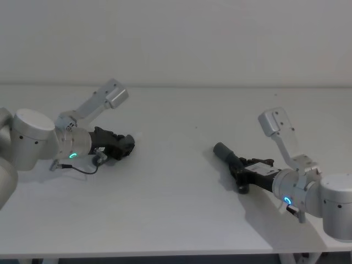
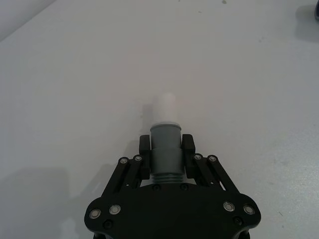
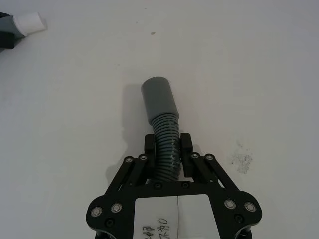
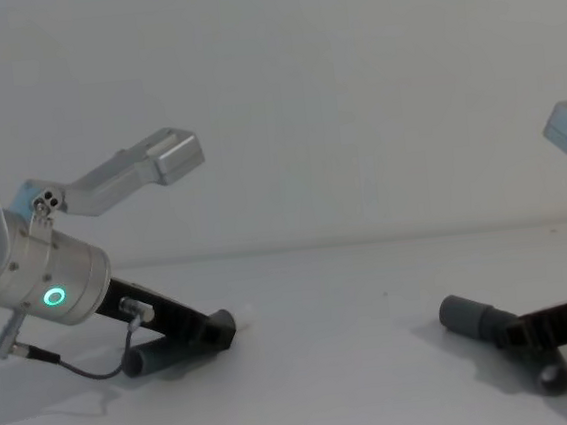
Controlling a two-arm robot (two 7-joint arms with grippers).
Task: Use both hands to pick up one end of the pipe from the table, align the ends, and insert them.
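The pipe is in two pieces on the white table (image 1: 176, 209). My left gripper (image 1: 125, 145) (image 2: 166, 149) is shut on the left piece's grey collar (image 2: 165, 149), and the whitish tip (image 2: 166, 107) pokes out past the fingers. That piece's dark end (image 4: 142, 362) trails low under the wrist. At the right, my right gripper (image 1: 240, 169) (image 3: 167, 149) is shut on the ribbed dark hose (image 3: 167, 149) of the other piece. Its grey collar (image 3: 159, 99) (image 1: 222, 149) (image 4: 464, 314) points toward the left gripper (image 4: 214, 330). The two ends are far apart.
Bare table lies between the two grippers and out to the front edge (image 1: 165, 256). A plain wall stands behind the table's far edge. A small scuff mark (image 3: 241, 160) is on the surface beside the right gripper.
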